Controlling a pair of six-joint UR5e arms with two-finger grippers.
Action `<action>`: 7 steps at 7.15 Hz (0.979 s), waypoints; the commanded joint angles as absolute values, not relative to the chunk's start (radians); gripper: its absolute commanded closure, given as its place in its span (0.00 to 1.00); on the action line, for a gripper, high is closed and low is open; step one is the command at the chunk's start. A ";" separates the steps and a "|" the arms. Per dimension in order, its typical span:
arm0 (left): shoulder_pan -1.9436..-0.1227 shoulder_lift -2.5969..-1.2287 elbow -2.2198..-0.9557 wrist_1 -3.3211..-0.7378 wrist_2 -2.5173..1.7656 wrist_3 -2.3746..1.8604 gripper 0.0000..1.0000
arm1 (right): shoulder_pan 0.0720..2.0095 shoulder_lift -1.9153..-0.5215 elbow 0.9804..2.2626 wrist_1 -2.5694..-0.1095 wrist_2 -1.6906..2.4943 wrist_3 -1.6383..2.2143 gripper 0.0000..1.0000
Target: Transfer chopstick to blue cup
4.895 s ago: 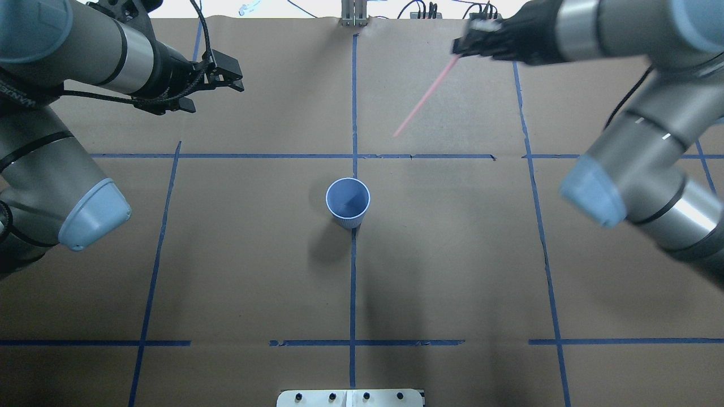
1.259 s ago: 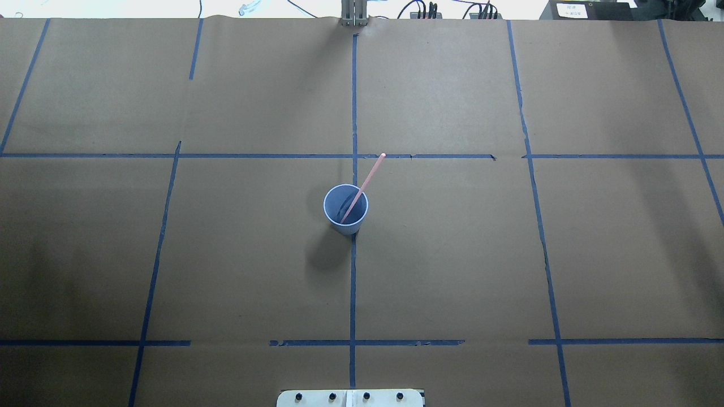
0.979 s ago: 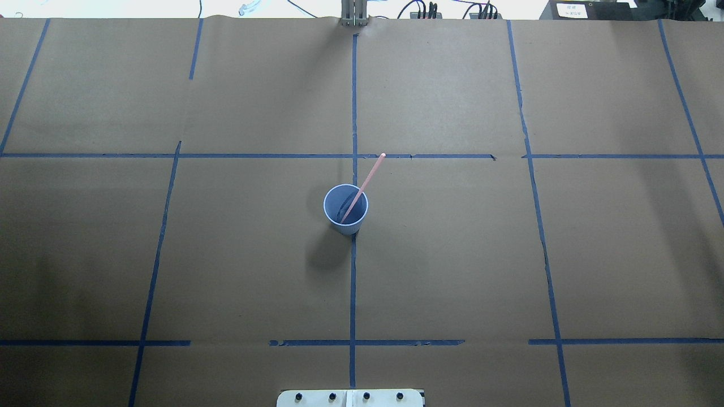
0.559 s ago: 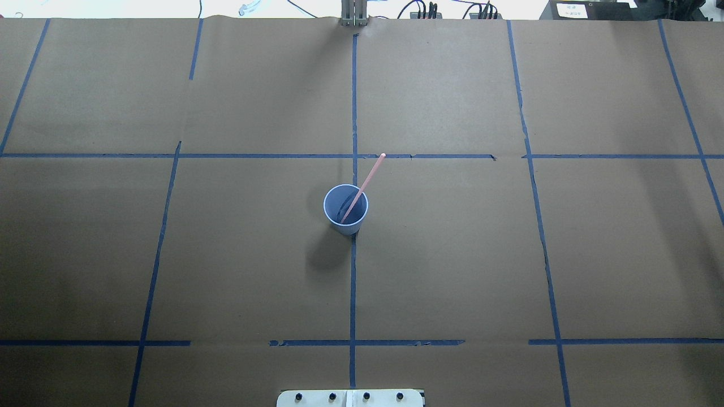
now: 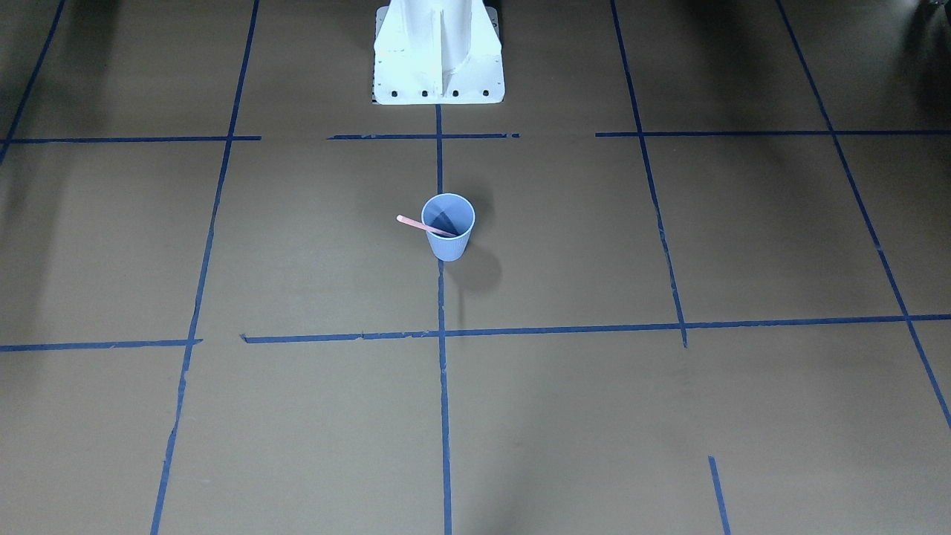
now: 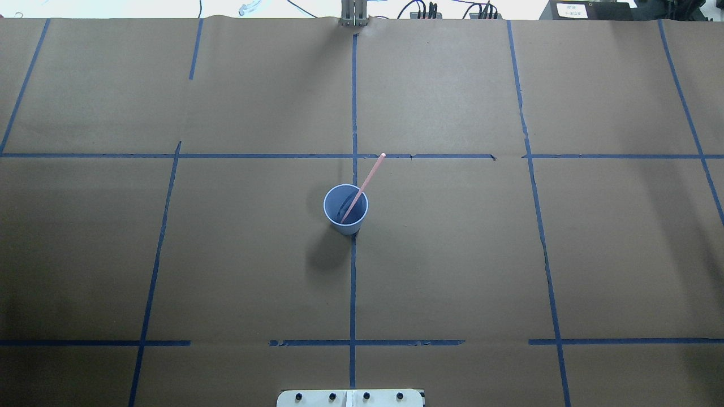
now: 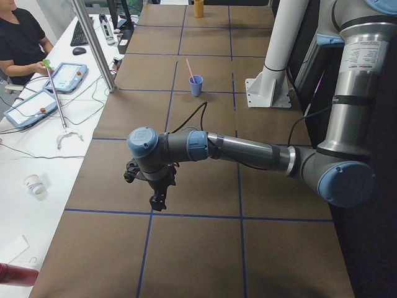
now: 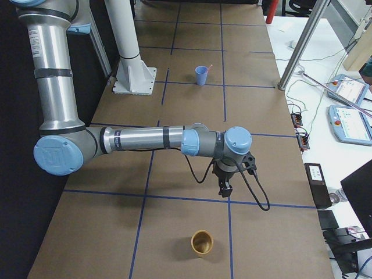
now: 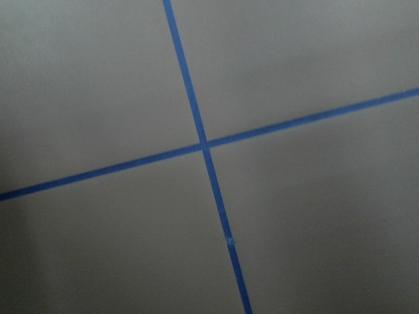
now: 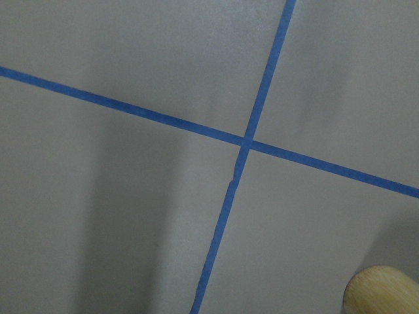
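The blue cup (image 6: 345,209) stands upright at the table's middle, on a blue tape line; it also shows in the front view (image 5: 448,227). The pale pink chopstick (image 6: 367,176) leans inside it, lower end in the cup, upper end out over the rim toward the far right (image 5: 413,223). Neither gripper is near it. My left gripper (image 7: 158,200) hangs low over the table far out on my left, and my right gripper (image 8: 224,189) far out on my right. They show only in the side views, so I cannot tell if they are open or shut.
The robot's white base plate (image 5: 438,52) sits at the near table edge. A tan cup (image 8: 202,243) stands near the right gripper and shows in the right wrist view (image 10: 383,291). An operator (image 7: 18,37) sits at a side bench with cables.
Since 4.9 s ago the chopstick has gone from my right gripper into the cup, and both arms have left the overhead view. Over the last second only my arms have moved.
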State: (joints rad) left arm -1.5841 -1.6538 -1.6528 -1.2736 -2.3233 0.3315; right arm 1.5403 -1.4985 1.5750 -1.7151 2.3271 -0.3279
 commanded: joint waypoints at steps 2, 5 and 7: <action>-1.583 -1.609 -1.644 -1.334 -2.324 0.330 0.00 | 1.542 -1.574 1.644 -1.713 2.324 -0.364 0.00; -1.583 -1.609 -1.647 -1.336 -2.325 0.331 0.00 | 1.540 -1.566 1.649 -1.718 2.332 -0.211 0.00; -1.583 -1.611 -1.647 -1.338 -2.324 0.330 0.00 | 1.540 -1.572 1.648 -1.715 2.335 -0.209 0.00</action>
State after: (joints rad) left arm -1.5831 -1.6095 -1.6464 -1.3370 -2.3244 0.3316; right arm 1.5403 -1.5701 1.6487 -1.7173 2.3342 -0.2190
